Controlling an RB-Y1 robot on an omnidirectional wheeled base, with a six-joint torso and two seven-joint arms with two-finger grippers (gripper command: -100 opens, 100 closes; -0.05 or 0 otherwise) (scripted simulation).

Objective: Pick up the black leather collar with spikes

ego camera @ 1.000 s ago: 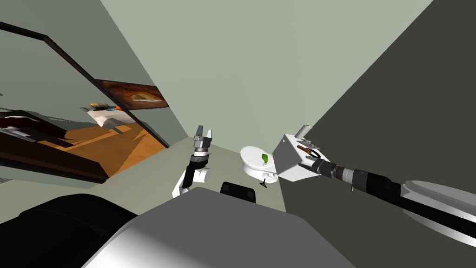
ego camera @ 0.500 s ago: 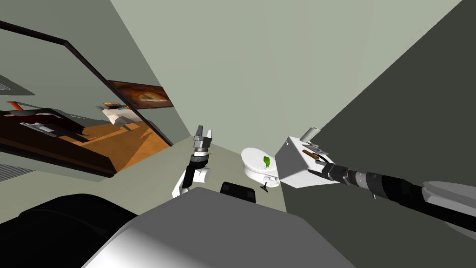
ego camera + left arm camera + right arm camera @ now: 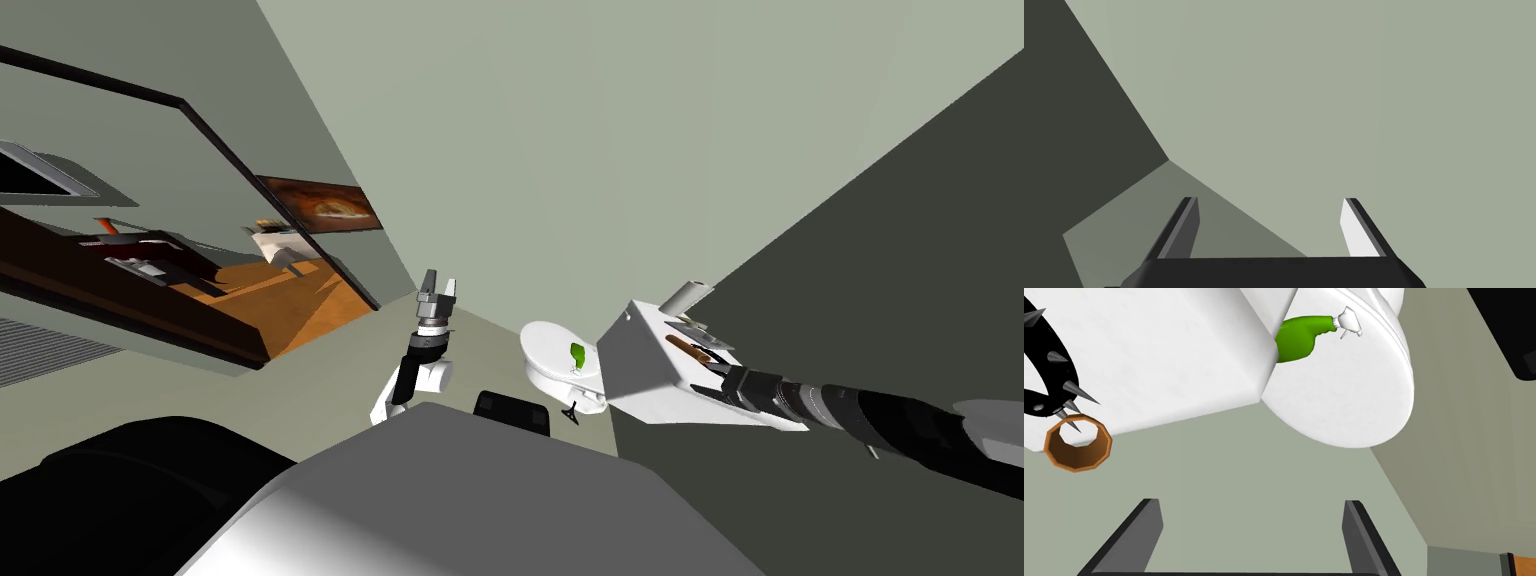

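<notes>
Head view: the left gripper (image 3: 437,288) is raised at centre, while the right gripper (image 3: 720,376) reaches over a white toilet tank (image 3: 650,378) beside the toilet lid (image 3: 545,348). Left wrist view: its fingers stand apart, holding nothing. Right wrist view: the right fingers also stand apart and empty. The black spiked collar (image 3: 1059,373) lies on the tank's top, off to one side of them, just beside a brown ring (image 3: 1078,448). A green spray bottle (image 3: 1296,338) rests on the lid.
</notes>
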